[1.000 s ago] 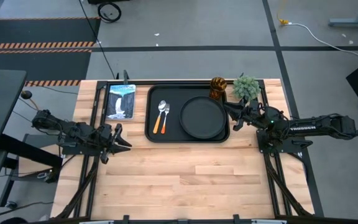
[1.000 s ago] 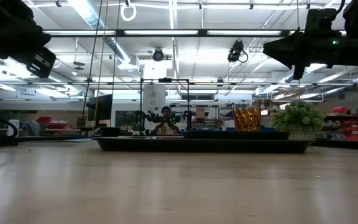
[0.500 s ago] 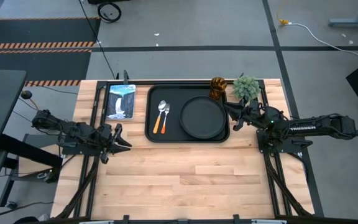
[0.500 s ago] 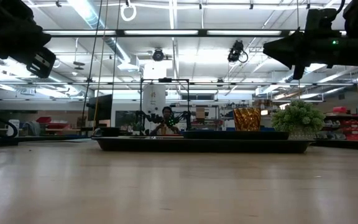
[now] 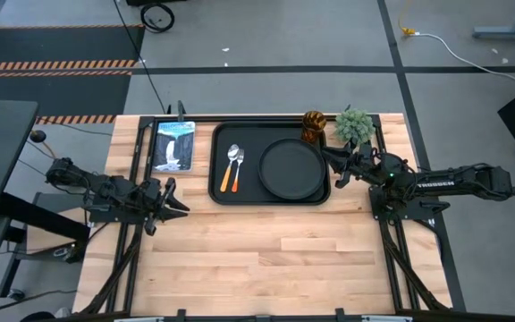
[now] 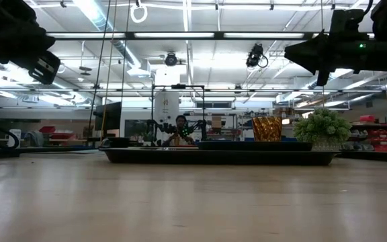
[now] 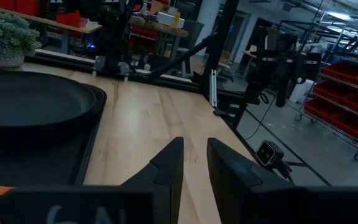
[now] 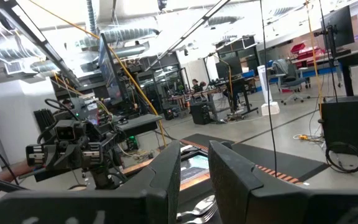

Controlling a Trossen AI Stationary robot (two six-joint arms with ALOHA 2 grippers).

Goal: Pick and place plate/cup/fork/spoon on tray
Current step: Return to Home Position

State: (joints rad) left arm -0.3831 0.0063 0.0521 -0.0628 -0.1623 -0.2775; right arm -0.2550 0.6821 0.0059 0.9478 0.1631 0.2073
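The black tray (image 5: 217,192) lies at the table's far middle. The round black plate (image 5: 291,169) lies on its right half. The orange-handled fork and spoon (image 5: 232,170) lie side by side on its left half. The amber cup (image 5: 314,125) stands upright at the tray's far right corner; it also shows in the low view (image 6: 267,128). My right gripper (image 5: 325,153) hovers slightly open above the tray's right edge, just near of the cup, and is empty. My left gripper (image 5: 182,207) hangs slightly open and empty left of the tray, above the table's left part.
A small potted plant (image 5: 354,127) stands right of the cup. A framed picture (image 5: 173,145) lies left of the tray. Bare wood (image 5: 275,259) stretches from the tray to the near edge. A person shows far off in the room (image 6: 178,128).
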